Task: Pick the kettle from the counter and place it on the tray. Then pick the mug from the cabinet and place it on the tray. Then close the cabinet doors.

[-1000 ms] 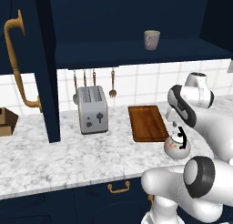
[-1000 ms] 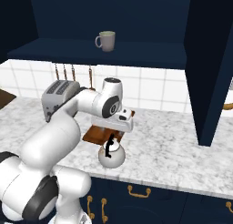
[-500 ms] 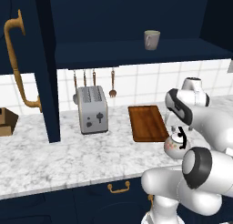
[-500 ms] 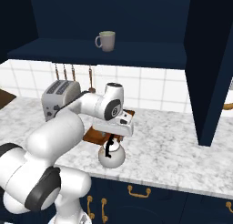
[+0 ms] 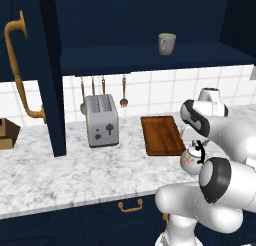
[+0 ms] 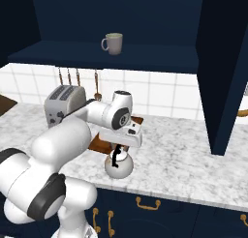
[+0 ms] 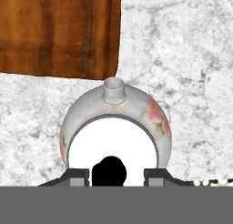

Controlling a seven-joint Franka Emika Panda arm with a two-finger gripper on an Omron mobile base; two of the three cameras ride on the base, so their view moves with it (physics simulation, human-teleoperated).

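Observation:
The white kettle [image 5: 189, 160] [image 6: 118, 167] [image 7: 114, 110] with pink flowers stands on the marbled counter [image 5: 60, 175] [image 6: 189, 159], just in front of the tray's near right corner. My gripper [image 5: 199, 151] [image 6: 116, 154] [image 7: 117, 174] points down over it. Its fingers stand on either side of the black handle, with narrow gaps still showing. The brown wooden tray [image 5: 161, 135] [image 7: 59, 32] lies bare behind the kettle. The grey-beige mug [image 5: 167, 43] [image 6: 114, 43] sits upright on the shelf of the open navy cabinet [image 5: 150, 60].
A silver toaster [image 5: 101, 121] [image 6: 63, 104] stands left of the tray, with utensils hanging on the tiled wall behind it. One cabinet door [image 5: 35, 65] with a brass handle hangs open at left, another [image 6: 225, 72] at right. A cardboard box [image 5: 7, 133] sits far left.
The hand has sunk slightly onto the kettle, and the fingers have drawn in from wide open to close around the handle. The kettle has not moved.

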